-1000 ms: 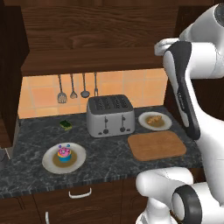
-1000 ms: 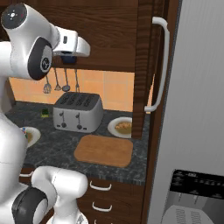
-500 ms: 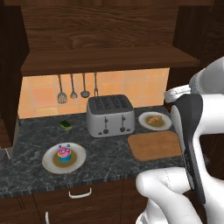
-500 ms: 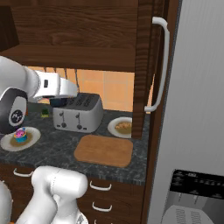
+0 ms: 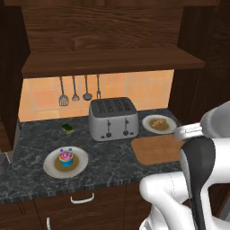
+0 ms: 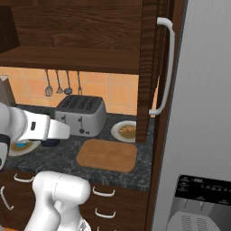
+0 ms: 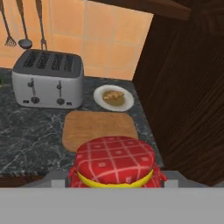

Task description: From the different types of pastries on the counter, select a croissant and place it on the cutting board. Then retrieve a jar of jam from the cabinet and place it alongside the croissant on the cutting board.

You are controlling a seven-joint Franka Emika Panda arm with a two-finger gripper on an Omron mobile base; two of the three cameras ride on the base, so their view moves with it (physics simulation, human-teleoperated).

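My fingers clamp the jar of jam (image 7: pixel 114 162) in front of the bare cutting board (image 7: pixel 99 128), yet the croissant (image 7: pixel 113 96) sits on its plate (image 7: pixel 99 99), unmoved

The jar of jam (image 7: pixel 114 162) has a red top checked with white lines and small white squares, over a yellow band. The cutting board (image 7: pixel 99 129) is light brown wood. The desk (image 5: pixel 27 173) is dark grey-black, veined like marble. Right of the silver toaster (image 5: pixel 113 118), a golden-tan croissant (image 5: pixel 157 122) lies on a white plate (image 5: pixel 170 128). The frosted cake (image 5: pixel 66 157) is pink, blue and yellow. The cabinet (image 5: pixel 108 45) is dark brown wood grain, above orange tiles (image 5: pixel 40 94).
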